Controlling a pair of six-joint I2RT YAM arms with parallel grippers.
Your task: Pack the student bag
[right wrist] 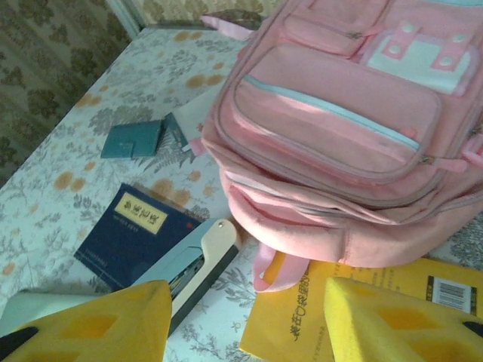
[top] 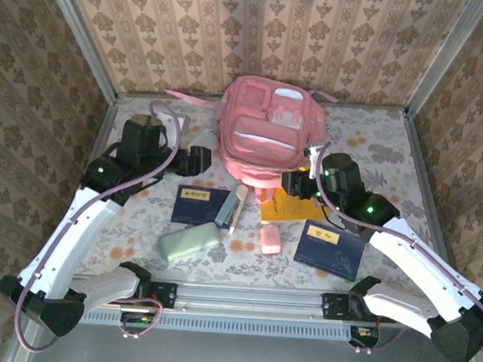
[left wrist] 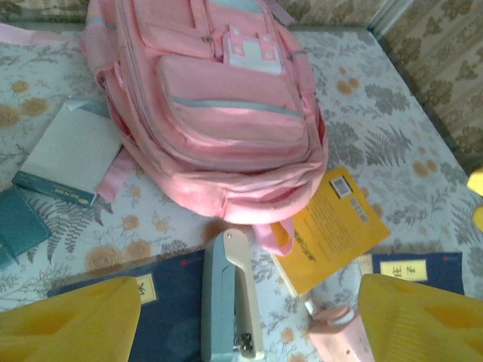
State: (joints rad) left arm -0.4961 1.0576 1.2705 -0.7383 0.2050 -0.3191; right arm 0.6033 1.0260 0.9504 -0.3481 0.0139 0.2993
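The student bag [top: 270, 127], a large pink backpack, lies flat at the back middle of the table with its front pockets up [left wrist: 219, 113] [right wrist: 339, 128]. My left gripper [top: 200, 160] hovers just left of the bag's near corner. In the left wrist view its yellow pads [left wrist: 68, 324] stand wide apart, and the left gripper [left wrist: 249, 332] is open over a grey-blue stapler [left wrist: 230, 302]. My right gripper [top: 295, 183] sits at the bag's near right corner. It is open [right wrist: 245, 324] above a yellow book [right wrist: 302, 324], holding nothing.
In front of the bag lie the stapler [top: 231, 207], a dark blue book [top: 200, 205], the yellow book [top: 293, 208], a second blue book [top: 329, 249], a pink case [top: 270, 239] and a pale green case [top: 187, 242]. A white book [left wrist: 72, 154] and teal wallet [left wrist: 19, 226] lie left of the bag.
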